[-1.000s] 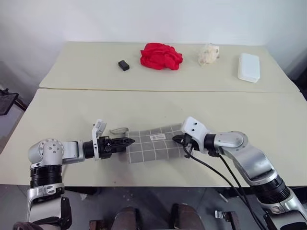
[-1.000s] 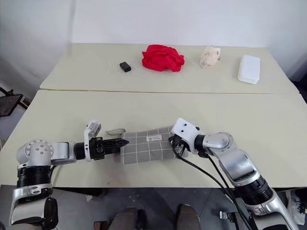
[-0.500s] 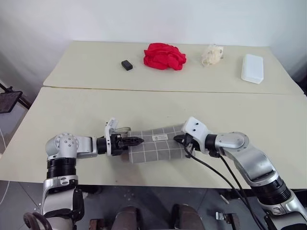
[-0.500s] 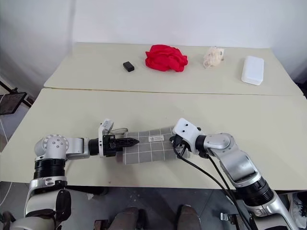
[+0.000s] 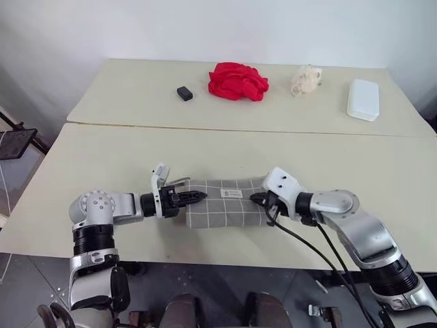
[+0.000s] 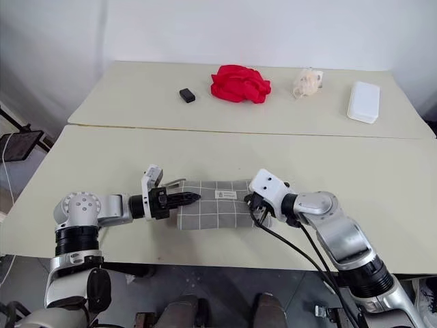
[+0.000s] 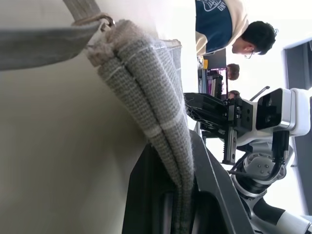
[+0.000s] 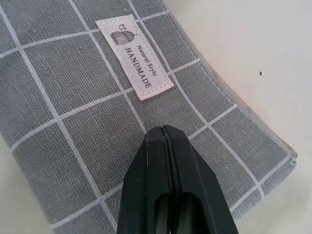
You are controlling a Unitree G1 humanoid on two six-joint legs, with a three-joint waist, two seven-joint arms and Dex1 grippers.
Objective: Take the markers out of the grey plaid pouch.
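Your grey plaid pouch point(image 5: 225, 203) lies flat on the near tabletop point(image 5: 102, 157), between the two arms. Your left end effector point(image 5: 198, 195) is pinching the pouch's left edge. Your right end effector point(image 5: 258, 199) has its fingers pressed together, tips on the pouch's right end near the white label point(image 8: 134, 57).

From where I sit this looks like a robotics lab or test room: two plain beige counters point(image 5: 287, 154) pushed edge to edge against a bare white wall point(image 5: 205, 27). In the left wrist view a seated person point(image 7: 229, 24) works near monitors point(image 7: 214, 61) beyond the counter's edge.
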